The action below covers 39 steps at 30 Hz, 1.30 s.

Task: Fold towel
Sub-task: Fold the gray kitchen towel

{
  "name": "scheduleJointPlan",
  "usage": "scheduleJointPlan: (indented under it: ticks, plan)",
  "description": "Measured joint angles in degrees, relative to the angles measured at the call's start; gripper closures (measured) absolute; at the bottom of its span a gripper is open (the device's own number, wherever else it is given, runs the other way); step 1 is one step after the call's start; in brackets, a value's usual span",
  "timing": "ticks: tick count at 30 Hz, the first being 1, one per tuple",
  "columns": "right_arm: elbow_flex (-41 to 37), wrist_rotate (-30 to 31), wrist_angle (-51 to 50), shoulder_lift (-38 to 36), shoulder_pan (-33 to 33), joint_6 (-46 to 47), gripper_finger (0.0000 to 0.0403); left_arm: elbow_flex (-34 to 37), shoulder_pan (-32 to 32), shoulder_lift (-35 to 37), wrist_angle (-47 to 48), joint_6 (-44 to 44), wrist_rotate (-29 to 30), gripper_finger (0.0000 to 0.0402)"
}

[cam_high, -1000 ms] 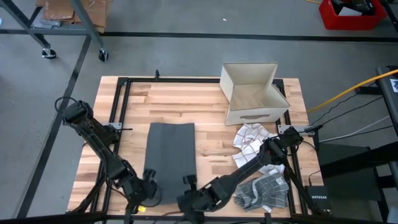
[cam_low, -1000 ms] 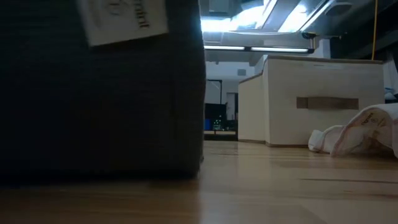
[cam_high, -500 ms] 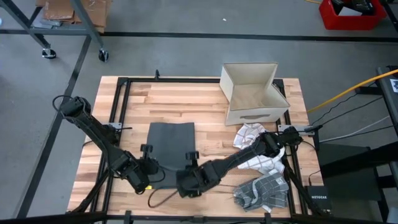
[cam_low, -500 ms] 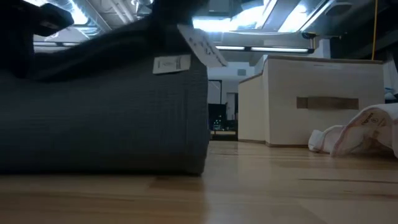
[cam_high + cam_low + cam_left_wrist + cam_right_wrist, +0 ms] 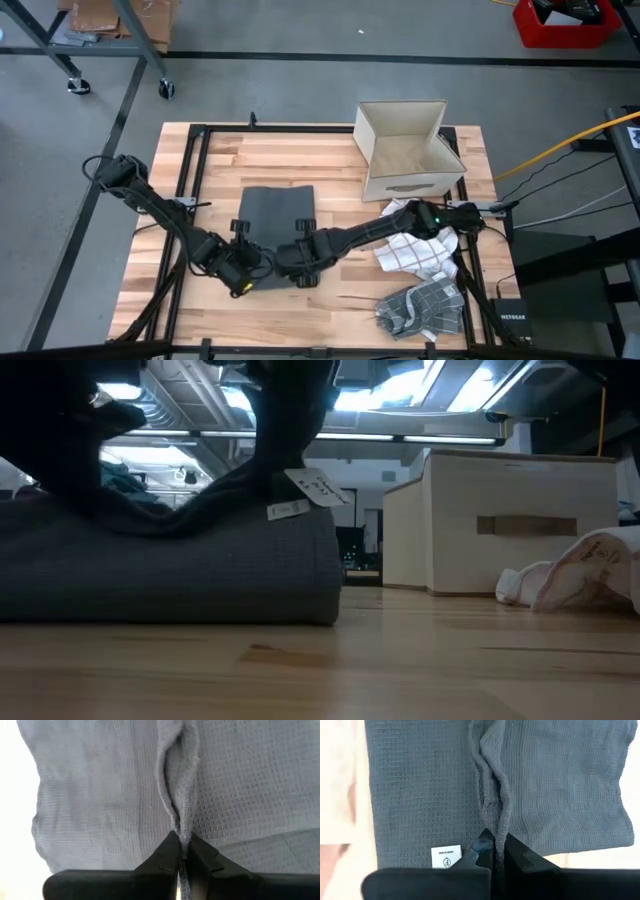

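A dark grey waffle-weave towel lies on the wooden table's middle. Its far part is flat on the wood, and its near part is raised and doubled back over it. My left gripper and my right gripper stand over its near end, both shut on the cloth. In the low view the towel lies as a low mound with two white labels at its lifted right edge. My left gripper pinches a puckered ridge of the towel between its two fingers, on the towel's left side. The fingers slant down from above. The cloth runs away from them in a raised crease, and the rest lies on the table. My right gripper pinches a bunched ridge of the towel between its two fingers, on the towel's right side close to a white label. It comes steeply from above. The held edge is lifted and the cloth below rests on the lower layer.
An open beige box stands at the far right. Beside it lie a white patterned cloth and, nearer, a grey checked cloth. Black frame rails run along the table's left and far sides.
Both grippers have gone from the table's near edge toward its far edge, tipping more steeply down, carrying the towel's near edge with them. That near part has folded over the rest, which has stayed flat. In the low view the hanging cloth has sunk into a low mound.
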<state>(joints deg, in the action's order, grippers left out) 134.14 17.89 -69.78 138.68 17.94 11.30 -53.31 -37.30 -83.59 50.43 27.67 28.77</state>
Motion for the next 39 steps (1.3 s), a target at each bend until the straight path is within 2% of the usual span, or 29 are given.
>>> scheduleJointPlan:
  ticks: [6, 9, 14, 17, 22, 24, 26, 31, 33, 35, 39]
  plan:
    - [-0.02, 0.03, -0.76, 0.02, -1.95, 0.08, 0.0372, 2.39, 3.34, 0.0, -0.04, -0.69, 1.87, 0.0352]
    - [-0.02, 0.35, -1.31, 0.02, -2.38, 0.49, 0.0338, 3.41, 4.87, 0.0, 0.16, -0.58, 4.65, 0.032]
    - [-2.0, 6.37, -0.8, 0.08, -2.72, 0.71, 0.0262, 4.54, 7.81, 0.0, 0.11, 1.46, 13.08, 0.0272]
    - [-4.34, 8.39, -0.51, 0.08, -2.72, 0.79, 0.0221, 5.19, 9.84, 0.0, 0.59, 2.71, 14.06, 0.0257]
    - [-6.51, 3.86, -2.04, 0.15, -2.59, 0.76, 0.0181, 5.19, 11.32, 0.22, 2.48, 7.25, 13.91, 0.0264]
    - [-6.59, -0.22, -2.51, 0.15, -2.54, 0.39, 0.0175, 4.8, 11.13, 0.57, 3.02, 4.73, 10.91, 0.0275]
    - [-6.59, -5.22, -1.97, 0.15, -2.44, 0.26, 0.0174, 4.41, 10.72, 0.87, 2.82, 2.63, 4.24, 0.0285]
    - [-6.59, -19.03, -1.59, 0.15, -2.07, 0.44, 0.0178, 3.84, 8.57, 0.87, 1.84, 1.0, -20.16, 0.03]
    - [-6.59, -22.45, -0.57, 0.15, -1.46, 0.55, 0.018, 3.84, 7.25, 0.87, 0.86, 1.9, -27.37, 0.0303]
    - [-6.59, -23.66, 1.05, 0.15, -0.59, 0.55, 0.018, 3.84, 5.65, 0.87, 0.1, 3.89, -30.26, 0.0304]
    - [-6.59, -22.69, 4.67, 0.15, 1.18, -0.06, 0.018, 4.21, 2.65, 0.87, -3.05, 4.94, -30.66, 0.03]
